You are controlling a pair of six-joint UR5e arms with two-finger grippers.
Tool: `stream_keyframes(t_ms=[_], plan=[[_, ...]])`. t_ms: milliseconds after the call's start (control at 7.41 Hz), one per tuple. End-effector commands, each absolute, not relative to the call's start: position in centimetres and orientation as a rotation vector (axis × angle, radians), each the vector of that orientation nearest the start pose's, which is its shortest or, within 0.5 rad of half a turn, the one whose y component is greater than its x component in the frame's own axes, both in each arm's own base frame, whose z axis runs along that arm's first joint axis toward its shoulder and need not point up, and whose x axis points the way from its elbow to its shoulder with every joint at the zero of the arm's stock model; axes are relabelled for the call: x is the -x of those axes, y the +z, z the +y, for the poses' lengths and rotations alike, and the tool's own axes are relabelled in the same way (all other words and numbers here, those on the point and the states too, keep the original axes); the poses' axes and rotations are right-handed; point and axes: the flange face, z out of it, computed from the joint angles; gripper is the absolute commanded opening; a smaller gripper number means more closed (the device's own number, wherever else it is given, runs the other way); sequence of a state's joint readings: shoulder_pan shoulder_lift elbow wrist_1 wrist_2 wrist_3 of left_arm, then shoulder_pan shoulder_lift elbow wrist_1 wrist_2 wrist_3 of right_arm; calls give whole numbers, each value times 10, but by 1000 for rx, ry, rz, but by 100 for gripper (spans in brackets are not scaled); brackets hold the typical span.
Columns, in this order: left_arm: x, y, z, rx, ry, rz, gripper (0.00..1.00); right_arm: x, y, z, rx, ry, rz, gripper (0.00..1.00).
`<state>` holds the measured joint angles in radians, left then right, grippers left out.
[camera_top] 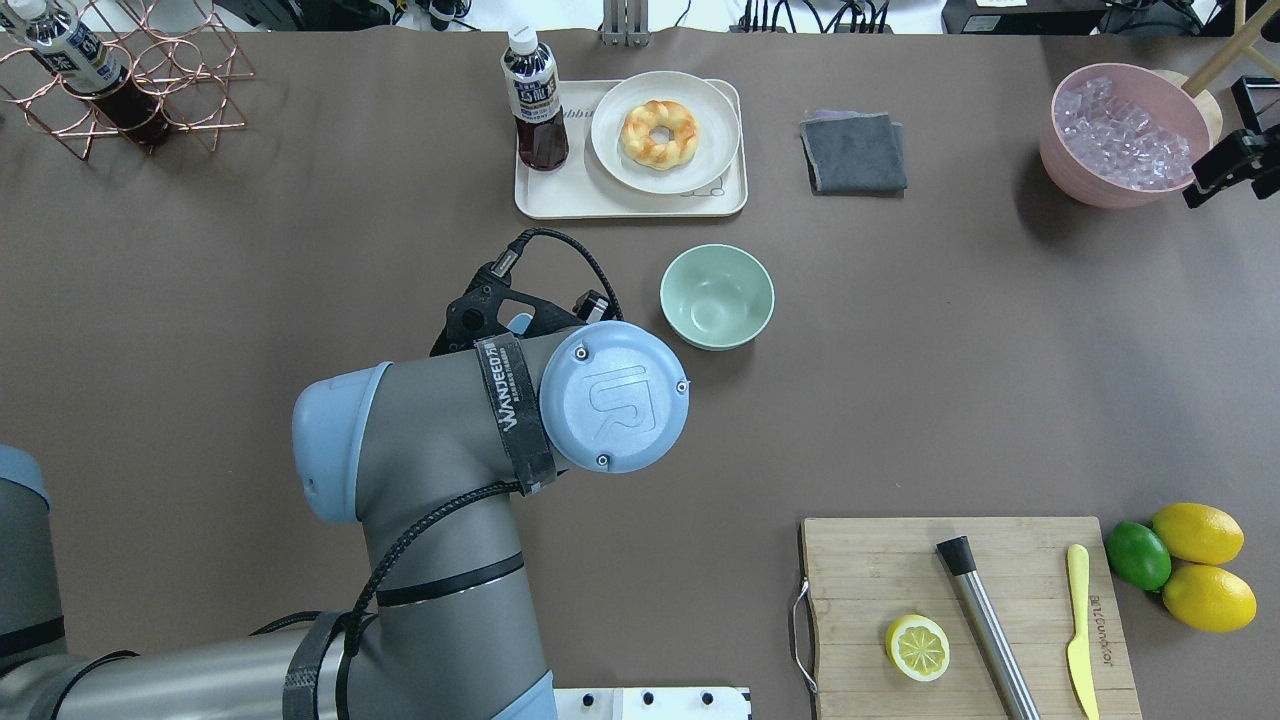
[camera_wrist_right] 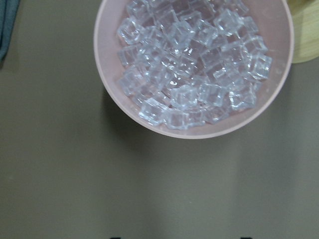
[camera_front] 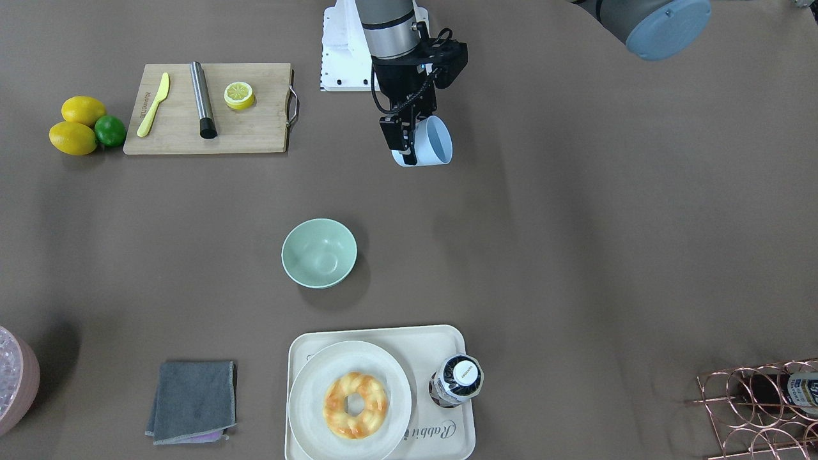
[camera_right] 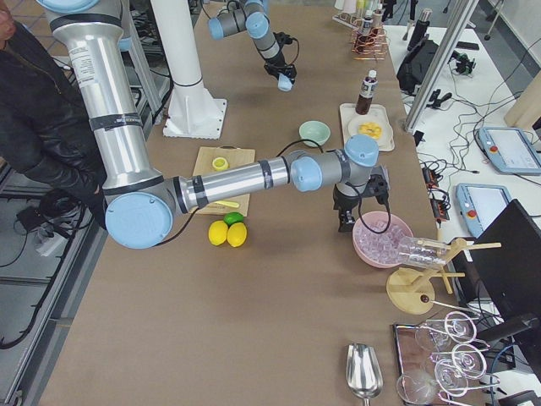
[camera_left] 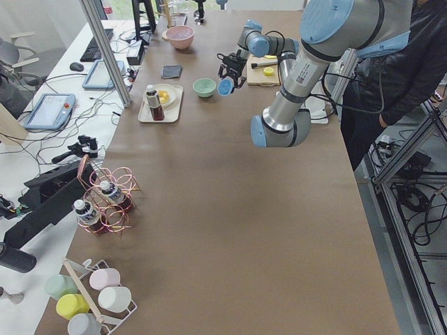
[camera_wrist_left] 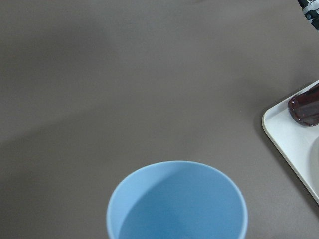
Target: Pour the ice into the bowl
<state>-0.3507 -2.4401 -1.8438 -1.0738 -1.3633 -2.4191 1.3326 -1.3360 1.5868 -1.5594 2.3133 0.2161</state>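
Over table [camera_front: 575,255], left pincer [camera_front: 412,144] clasping tilted cup [camera_front: 436,142]

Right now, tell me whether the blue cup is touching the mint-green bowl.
Apart. The front-facing view shows the blue cup held in the left claw, with bare table between it and the mint-green bowl.

I am counting at the table [camera_front: 575,255]: two whole lemons [camera_front: 73,138], one lime [camera_front: 110,130], one lemon half [camera_front: 239,95], one cutting board [camera_front: 255,128], one yellow knife [camera_front: 153,105], one steel rod [camera_front: 203,99], one green bowl [camera_front: 307,255], one pink bowl [camera_top: 1075,180], one blue cup [camera_front: 438,142], one tray [camera_front: 441,434], one plate [camera_front: 313,383], one doughnut [camera_front: 356,406], one grey cloth [camera_front: 192,401], three bottles [camera_front: 457,378], one copper rack [camera_left: 112,216].
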Motion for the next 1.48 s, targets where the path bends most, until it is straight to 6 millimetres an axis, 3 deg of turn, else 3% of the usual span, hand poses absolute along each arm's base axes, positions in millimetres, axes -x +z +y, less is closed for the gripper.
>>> stream_keyframes(t_ms=[0,270,540,810,945,1080,1349], plan=[[-544,71,-363,4,-1233,845,44,45,570,-563,-59,-92,-771,99],[-550,64,-375,27,-1244,950,44,33,605,-537,-44,-74,-768,99],[-571,69,-391,95,-1308,1077,44,15,631,-517,-29,-34,-769,99],[-575,60,-393,101,-1303,1094,44,-12,648,-513,0,58,-783,99],[-590,53,-399,108,-1307,1103,44,-18,656,-509,13,81,-781,99],[-605,51,-404,129,-1314,1143,44,-21,663,-508,23,89,-780,99],[-606,53,-417,104,-1345,1167,44,-23,669,-507,32,98,-777,99]])
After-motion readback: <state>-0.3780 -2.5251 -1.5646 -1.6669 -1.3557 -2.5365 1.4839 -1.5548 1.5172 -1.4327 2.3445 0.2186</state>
